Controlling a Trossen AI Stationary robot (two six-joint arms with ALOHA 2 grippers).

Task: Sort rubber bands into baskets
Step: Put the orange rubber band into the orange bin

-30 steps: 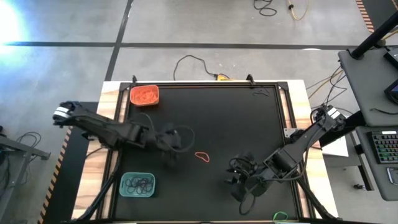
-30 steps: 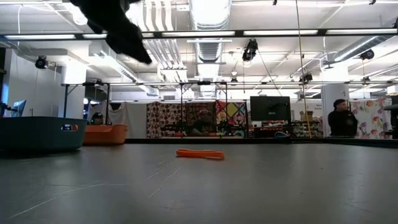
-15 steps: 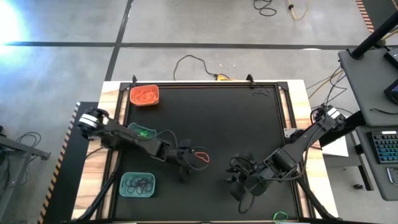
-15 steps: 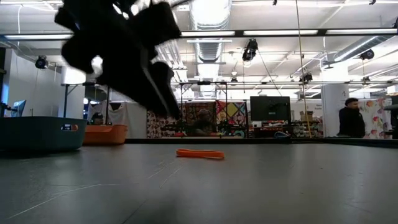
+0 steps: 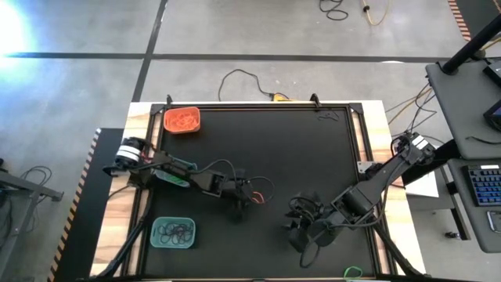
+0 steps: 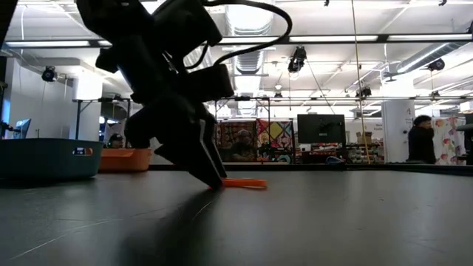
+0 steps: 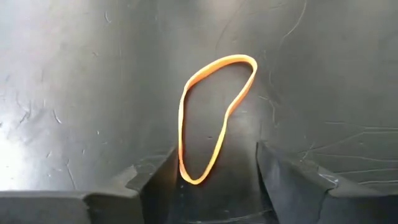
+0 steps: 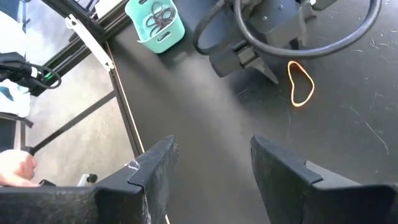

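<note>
Nearly done, as far as I can judge. One loose orange rubber band (image 7: pixel 211 118) lies flat on the black table (image 5: pixel 313 157), near its middle, and a thin dark band also lies at the mat's far right corner.

My left gripper (image 5: pixel 244 197) is down at the table right at that band: in the left wrist view the band's near end sits between my two fingers (image 7: pixel 149 180), which are spread either side and not pinching it yet (so released, nothing held). In the low view the fingertips touch down just beside the band (image 6: pixel 244 182).

My right gripper (image 8: pixel 211 168) waits lower right of the table, fingers apart, empty.

Sorted so far:
- orange basket (image 5: pixel 182 120) at the far left corner, holding orange bands
- teal basket (image 5: pixel 172 233) at the near left, with dark bands inside (also seen in the right wrist view (image 8: pixel 155 22))
- something bright green (image 5: pixel 354 272) at the near right edge, too cut off to say if it's the third basket

Left to do, in my judgement: close on this orange band, lift it, carry it to the orange basket, drop it. A thin band flat on the mat could slip out of the pinch. After that I see only the dark band loose, though parts of the table are hidden under my arms.
</note>
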